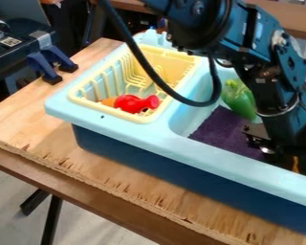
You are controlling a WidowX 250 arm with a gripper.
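The black gripper (291,143) hangs low inside the right basin of the light-blue toy sink (203,152), close to the front wall. Just beneath it a small orange piece (295,164) shows, mostly covered; I cannot tell whether the two touch. A green pepper (239,99) leans at the basin's back left, behind a dark purple cloth (224,132) on the basin floor. In the left part of the sink, a pale yellow dish rack (142,116) holds a red toy (136,103) with an orange item (109,101) beside it.
The sink stands on a wooden table (27,119) whose front edge runs diagonally below it. Blue clamps (46,65) grip the table's left edge, near black equipment (12,43). A thick black cable (143,72) loops from the arm over the rack.
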